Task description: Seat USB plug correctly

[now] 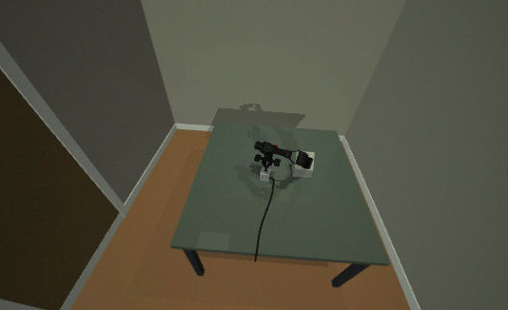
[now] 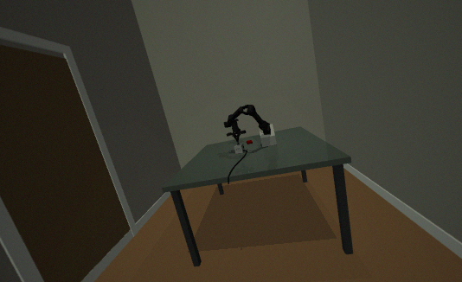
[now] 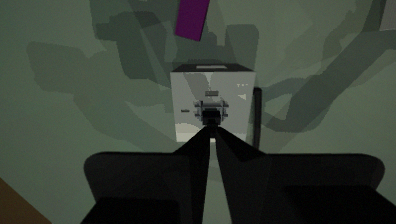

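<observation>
The white power cube (image 1: 264, 176) (image 2: 239, 149) (image 3: 187, 90) stands on the green table, with sockets on its top and a dark opening on one side. My gripper (image 3: 212, 132) (image 2: 238, 143) points down over the cube and is shut on the small dark USB plug (image 3: 211, 117). The plug is upright over the socket in the middle of the cube's top. The fingertips hide part of the plug and socket, so its depth and which way round it is cannot be told.
A black cable (image 1: 263, 220) (image 2: 232, 167) (image 3: 257, 117) runs from beside the cube over the table's front edge. A red object (image 2: 249, 142) lies behind the cube. A purple block (image 3: 192, 19) shows in the wrist view. The arm's white base (image 1: 303, 170) (image 2: 268, 139) stands to the right.
</observation>
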Action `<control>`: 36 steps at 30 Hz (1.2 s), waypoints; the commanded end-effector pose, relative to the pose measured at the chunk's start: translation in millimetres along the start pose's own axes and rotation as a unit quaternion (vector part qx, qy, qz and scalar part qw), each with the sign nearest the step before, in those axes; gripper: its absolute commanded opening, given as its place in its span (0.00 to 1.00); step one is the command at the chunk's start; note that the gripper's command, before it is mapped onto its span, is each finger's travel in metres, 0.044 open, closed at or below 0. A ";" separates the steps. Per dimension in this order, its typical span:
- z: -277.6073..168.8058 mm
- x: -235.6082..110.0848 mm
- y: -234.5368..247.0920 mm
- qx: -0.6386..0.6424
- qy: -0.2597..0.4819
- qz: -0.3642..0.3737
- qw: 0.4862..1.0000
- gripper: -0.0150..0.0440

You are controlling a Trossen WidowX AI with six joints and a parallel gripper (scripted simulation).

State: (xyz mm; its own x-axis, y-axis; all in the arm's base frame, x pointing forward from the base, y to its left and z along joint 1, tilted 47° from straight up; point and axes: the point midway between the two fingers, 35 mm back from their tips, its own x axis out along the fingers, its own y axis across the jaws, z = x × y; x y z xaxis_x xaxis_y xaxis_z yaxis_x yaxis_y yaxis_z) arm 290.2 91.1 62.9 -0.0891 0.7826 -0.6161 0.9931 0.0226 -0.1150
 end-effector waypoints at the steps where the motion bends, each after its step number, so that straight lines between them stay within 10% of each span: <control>1: 0.2 1.4 -0.6 0.004 0.003 -0.001 1.000 0.25; 36: 0.6 5.6 -0.6 0.003 0.003 -0.001 1.000 0.25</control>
State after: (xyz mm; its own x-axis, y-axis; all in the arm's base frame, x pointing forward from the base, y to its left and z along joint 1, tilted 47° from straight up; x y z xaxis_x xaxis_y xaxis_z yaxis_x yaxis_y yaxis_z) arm 289.5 94.1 60.2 -0.0897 0.7829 -0.6156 0.9929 0.0220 -0.1167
